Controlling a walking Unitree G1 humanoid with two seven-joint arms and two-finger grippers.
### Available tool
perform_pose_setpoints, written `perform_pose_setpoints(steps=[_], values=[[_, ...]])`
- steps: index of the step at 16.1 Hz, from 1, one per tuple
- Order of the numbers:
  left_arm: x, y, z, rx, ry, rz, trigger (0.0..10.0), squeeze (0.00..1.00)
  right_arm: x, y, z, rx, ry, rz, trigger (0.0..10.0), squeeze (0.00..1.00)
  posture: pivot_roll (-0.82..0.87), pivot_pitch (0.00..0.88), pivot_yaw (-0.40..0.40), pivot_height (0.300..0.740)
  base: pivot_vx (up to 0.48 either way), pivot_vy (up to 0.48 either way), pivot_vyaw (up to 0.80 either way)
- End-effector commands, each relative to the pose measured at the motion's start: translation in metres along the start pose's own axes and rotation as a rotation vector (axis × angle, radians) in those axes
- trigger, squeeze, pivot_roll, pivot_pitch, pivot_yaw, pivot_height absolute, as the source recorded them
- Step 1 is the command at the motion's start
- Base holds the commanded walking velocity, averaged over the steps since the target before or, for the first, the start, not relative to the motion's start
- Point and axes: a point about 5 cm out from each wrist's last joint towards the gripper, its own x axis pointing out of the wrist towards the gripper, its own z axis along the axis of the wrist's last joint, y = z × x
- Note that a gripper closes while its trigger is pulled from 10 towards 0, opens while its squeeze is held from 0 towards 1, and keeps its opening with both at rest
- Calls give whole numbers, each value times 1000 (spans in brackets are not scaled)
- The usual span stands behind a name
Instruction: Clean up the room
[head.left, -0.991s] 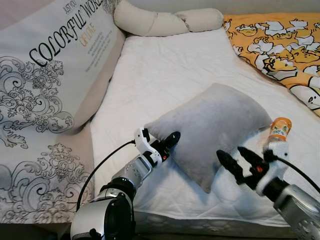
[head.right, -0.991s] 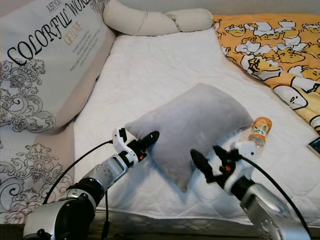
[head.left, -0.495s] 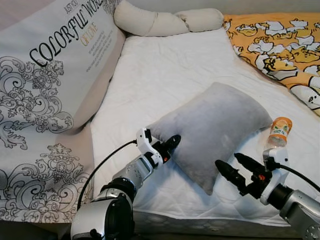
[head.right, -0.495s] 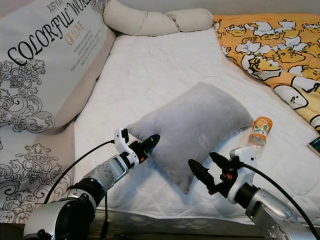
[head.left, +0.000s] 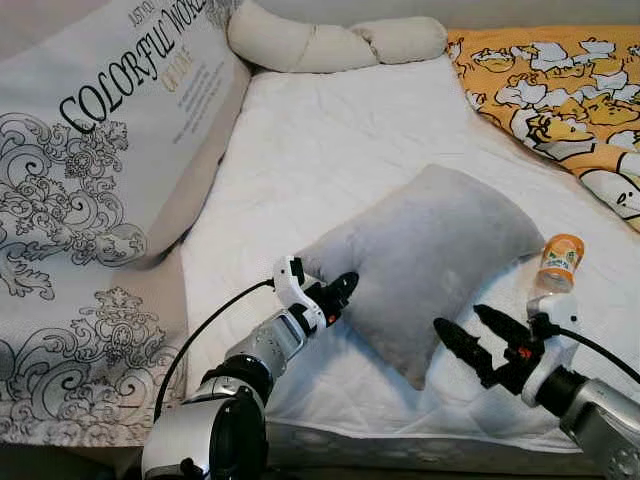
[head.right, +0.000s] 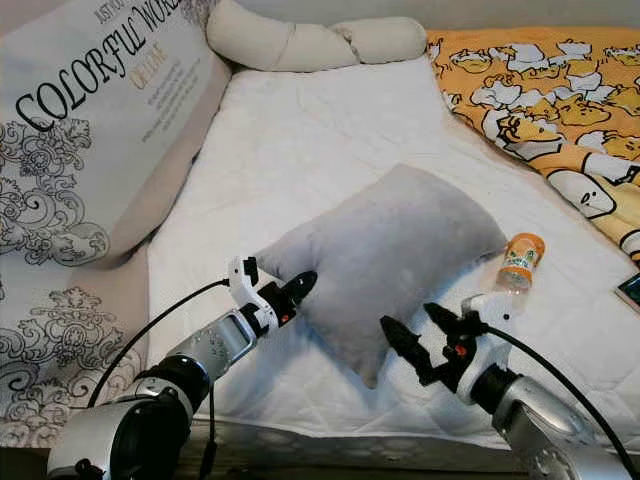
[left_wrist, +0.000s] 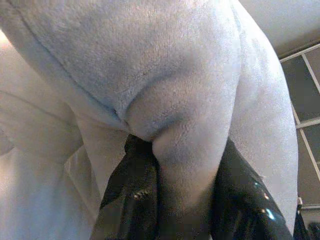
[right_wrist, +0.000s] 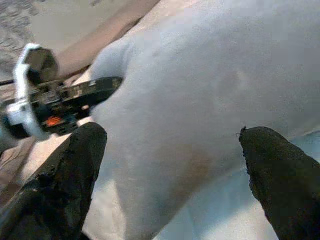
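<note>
While my left gripper (head.left: 343, 287) pinches the grey pillow's (head.left: 435, 260) corner, my right gripper (head.left: 470, 338) gapes beside it; the bottle (head.left: 556, 262) waits.

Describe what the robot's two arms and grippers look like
Both arms are silver metal with dark joints, and a thin black cable loops along each. The left gripper and right gripper each have two long black fingers, a small orange-red mark near the finger base and a white wrist housing behind.
</note>
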Motion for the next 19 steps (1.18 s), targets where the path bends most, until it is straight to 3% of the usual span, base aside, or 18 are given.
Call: perform_pose_setpoints(steps=[1, 3, 8, 11, 12, 14, 17, 19], values=[[10, -16, 0, 38, 11, -58, 0, 0, 2, -1, 3, -9, -17, -15, 10000, 0, -218, 0, 127, 740, 0, 0, 0], [11, -19, 1, 116, 39, -84, 0, 0, 9, -12, 0, 5, -23, -138, 10000, 0, -200, 0, 123, 740, 0, 0, 0], [9, -17, 10, 105, 2, -76, 0, 0, 20, -25, 2, 55, -78, -265, 10000, 0, -162, 0, 112, 740, 0, 0, 0], [7, -17, 29, 144, -59, -73, 0, 0, 28, -35, 6, 74, -109, -348, 10000, 0, -139, 0, 100, 740, 0, 0, 0], [6, -20, 43, 181, -103, -84, 0, 0, 32, -39, 8, 82, -117, -375, 10000, 0, -123, 0, 92, 740, 0, 0, 0], [-2, -31, 85, 375, -201, -142, 0, 0, 45, -44, 14, 86, -124, -412, 10000, 0, -84, 0, 67, 740, 0, 0, 0], [-23, -41, 136, 561, -357, -166, 0, 0, 60, -50, 21, 104, -139, -456, 10000, 0, -23, 0, 31, 740, 0, 0, 0], [-36, -44, 152, 694, -394, -165, 0, 0, 68, -52, 23, 122, -148, -477, 10000, 0, -2, 0, 19, 740, 0, 0, 0]])
